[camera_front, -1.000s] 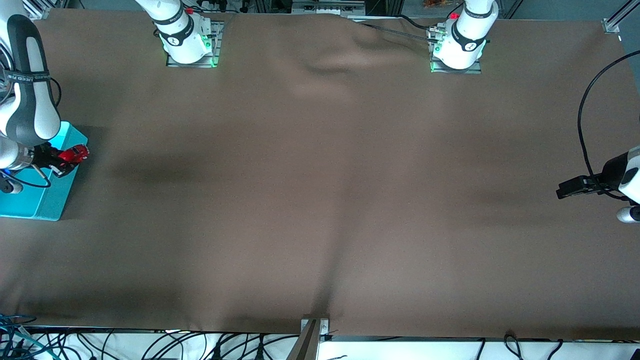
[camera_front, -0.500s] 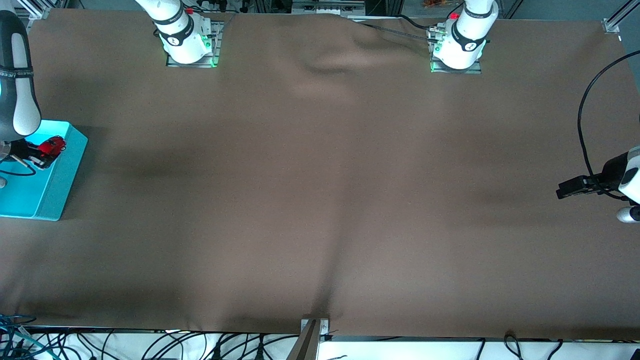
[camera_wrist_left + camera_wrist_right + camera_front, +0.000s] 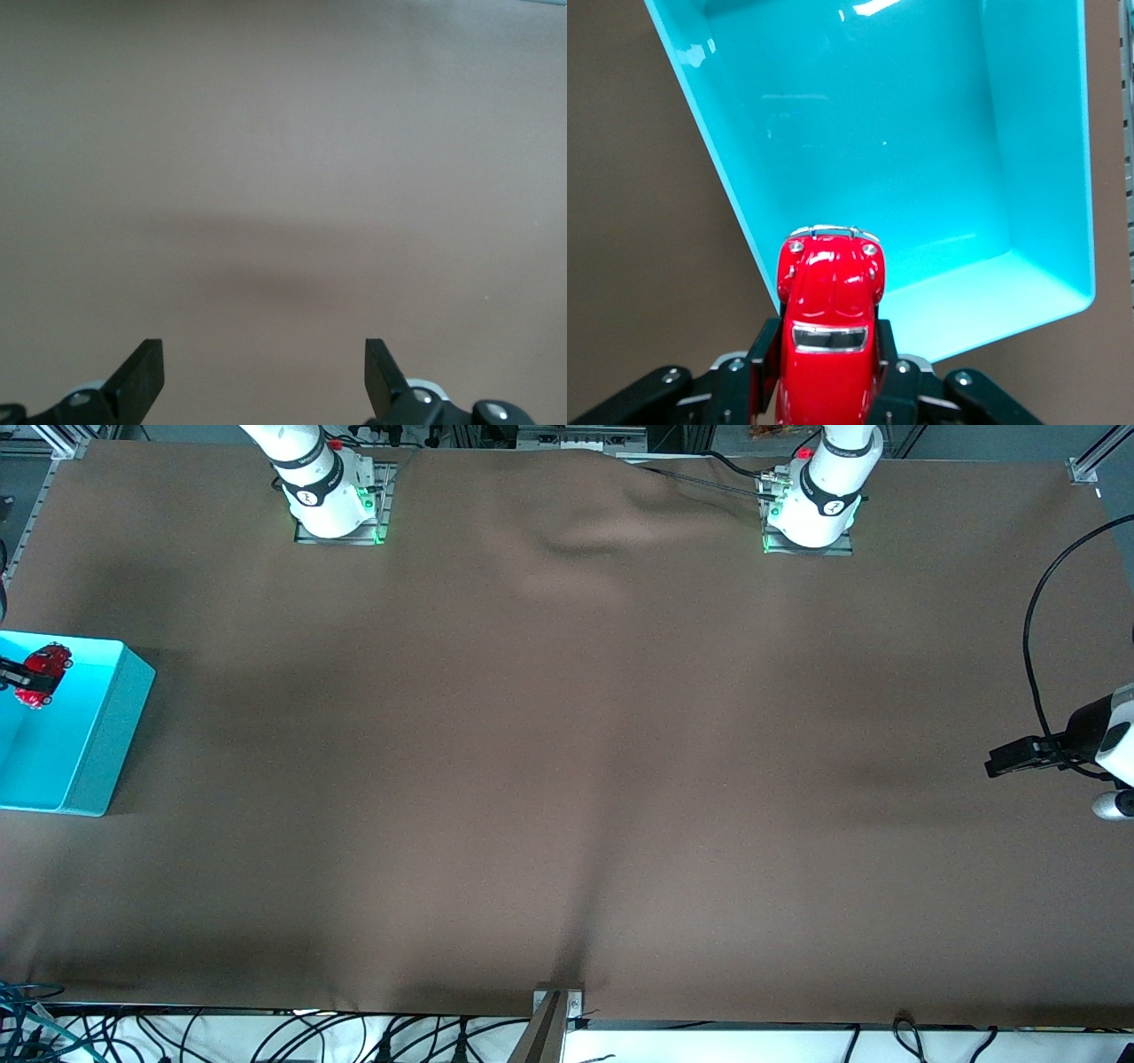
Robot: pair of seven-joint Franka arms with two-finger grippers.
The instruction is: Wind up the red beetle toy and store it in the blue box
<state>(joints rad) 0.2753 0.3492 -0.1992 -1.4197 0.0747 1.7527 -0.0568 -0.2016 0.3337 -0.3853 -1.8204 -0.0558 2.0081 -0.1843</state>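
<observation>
The red beetle toy (image 3: pixel 41 673) is held in the air over the blue box (image 3: pixel 106 722), which stands at the right arm's end of the table. My right gripper (image 3: pixel 25 677) is shut on the toy; most of that arm is out of the front view. In the right wrist view the toy (image 3: pixel 830 336) sits between the black fingers (image 3: pixel 766 350), nose toward the box's open inside (image 3: pixel 904 150). My left gripper (image 3: pixel 1005 762) waits over the bare cloth at the left arm's end; its fingers (image 3: pixel 142 376) stand wide apart and hold nothing.
A brown cloth (image 3: pixel 567 762) covers the whole table, with a few wrinkles near the robot bases (image 3: pixel 332 500). A black cable (image 3: pixel 1041 611) loops by the left arm. The blue box holds nothing on its floor.
My right gripper has carried the red beetle toy from over the box's wall to over its inside, toward the table's end. The left arm has not moved.
</observation>
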